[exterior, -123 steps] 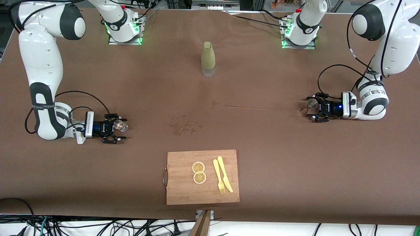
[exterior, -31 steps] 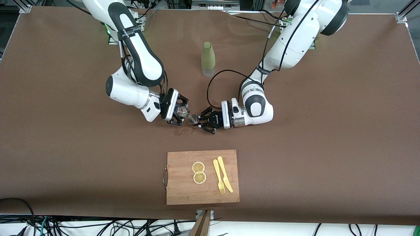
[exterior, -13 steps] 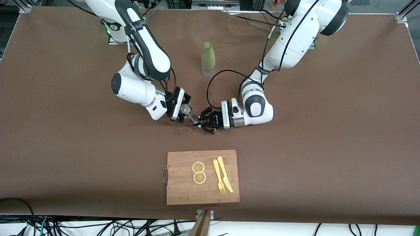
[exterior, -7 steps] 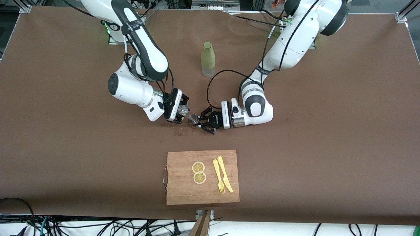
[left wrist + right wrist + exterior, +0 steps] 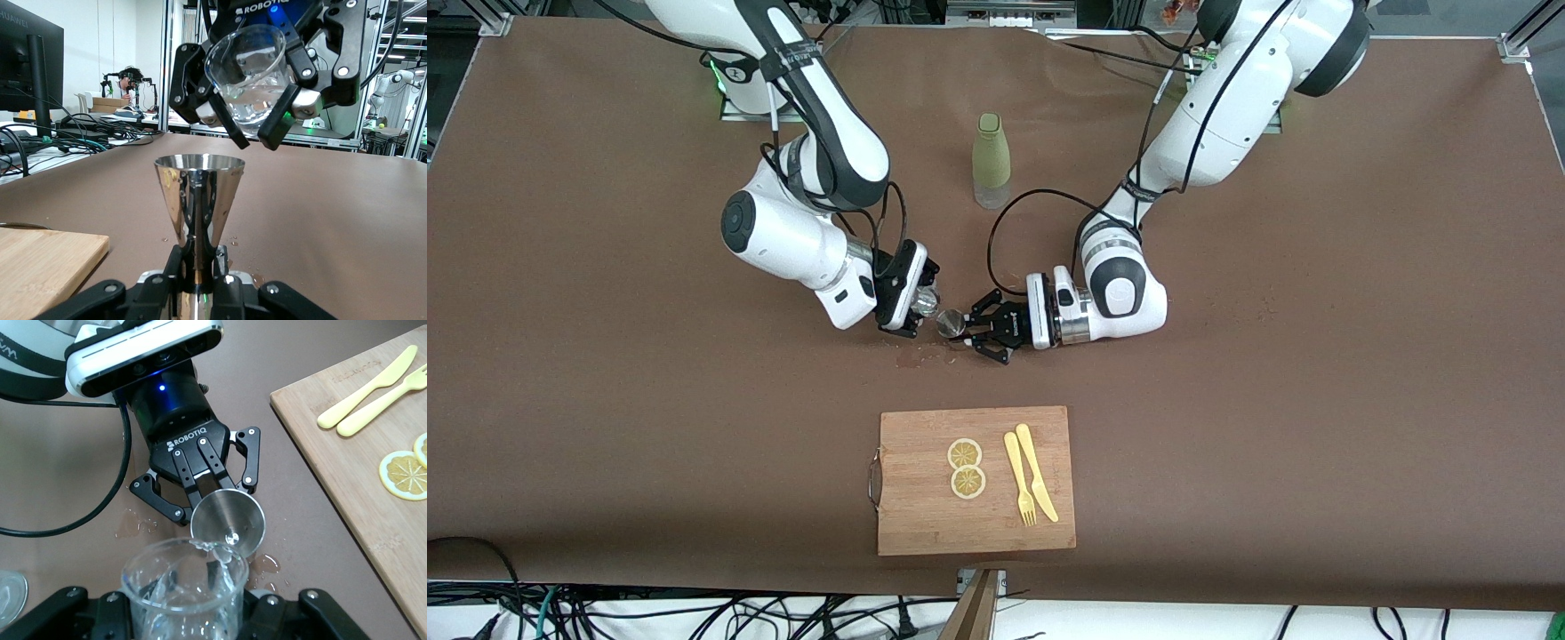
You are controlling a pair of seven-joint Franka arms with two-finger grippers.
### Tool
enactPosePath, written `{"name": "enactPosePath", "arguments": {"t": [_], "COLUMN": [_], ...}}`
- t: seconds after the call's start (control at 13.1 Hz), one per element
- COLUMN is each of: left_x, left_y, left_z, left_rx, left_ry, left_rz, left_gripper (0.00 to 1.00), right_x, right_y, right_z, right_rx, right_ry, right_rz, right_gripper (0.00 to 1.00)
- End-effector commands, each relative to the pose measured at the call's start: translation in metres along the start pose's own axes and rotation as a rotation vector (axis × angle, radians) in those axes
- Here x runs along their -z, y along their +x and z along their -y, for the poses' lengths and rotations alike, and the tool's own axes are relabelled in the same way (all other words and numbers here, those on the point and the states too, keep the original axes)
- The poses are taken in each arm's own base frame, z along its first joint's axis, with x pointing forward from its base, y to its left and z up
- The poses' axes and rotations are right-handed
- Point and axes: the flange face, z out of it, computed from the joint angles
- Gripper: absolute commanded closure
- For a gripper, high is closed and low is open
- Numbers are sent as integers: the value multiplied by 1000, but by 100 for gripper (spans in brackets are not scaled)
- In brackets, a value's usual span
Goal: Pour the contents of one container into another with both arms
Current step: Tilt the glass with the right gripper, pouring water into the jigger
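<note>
Landmark: the board (image 5: 975, 480), nearest the camera, carrying two lemon slices (image 5: 966, 468), a fork (image 5: 1018, 480) and a knife (image 5: 1037, 473).

Just farther from the camera than the board, a few droplets (image 5: 921, 356) are seen on the worktop (image 5: 1272, 400). Over them the two vessels meet. The left gripper (image 5: 971, 332) is held level, its jaws pinching the stem of a steel jigger (image 5: 198, 200), mouth up. The right gripper (image 5: 917, 307) is held just above and beside it, its jaws pinching a glass (image 5: 252, 77) that contains clear liquid.

Change noted against half a second earlier: the right forearm has been rolled a little and the glass tipped further, while the left arm has been kept unmoved. In the right wrist view no stream is yet seen leaving the glass lip (image 5: 217, 550) toward the jigger bowl (image 5: 228, 520).

Judgement: the pour has not yet begun; most of the liquid appears to be still in the glass. The lip is set near the jigger's edge, so spillage is considered possible.

Farthest from the board, a green bottle (image 5: 991, 160) stands upright, untouched.
</note>
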Motion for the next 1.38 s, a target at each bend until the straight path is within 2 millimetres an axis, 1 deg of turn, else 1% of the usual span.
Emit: {"name": "enactPosePath", "arguments": {"t": [0.0, 0.61, 0.92, 1.3], "left_x": [-8, -8, -8, -8], "left_y": [2, 2, 2, 3], "left_z": [1, 1, 1, 1], "left_rx": [-33, -33, -33, -31], "left_ry": [41, 41, 40, 40], "left_rz": [-5, -5, -6, -6], "left_gripper": [100, 100, 100, 100], "right_x": [8, 12, 13, 19], "right_y": [12, 27, 26, 30], "right_z": [6, 8, 7, 7], "right_rx": [-5, -22, -24, -18], "right_ry": [-7, -29, -30, -44], "right_rz": [0, 27, 26, 11], "right_gripper": [78, 78, 78, 78]}}
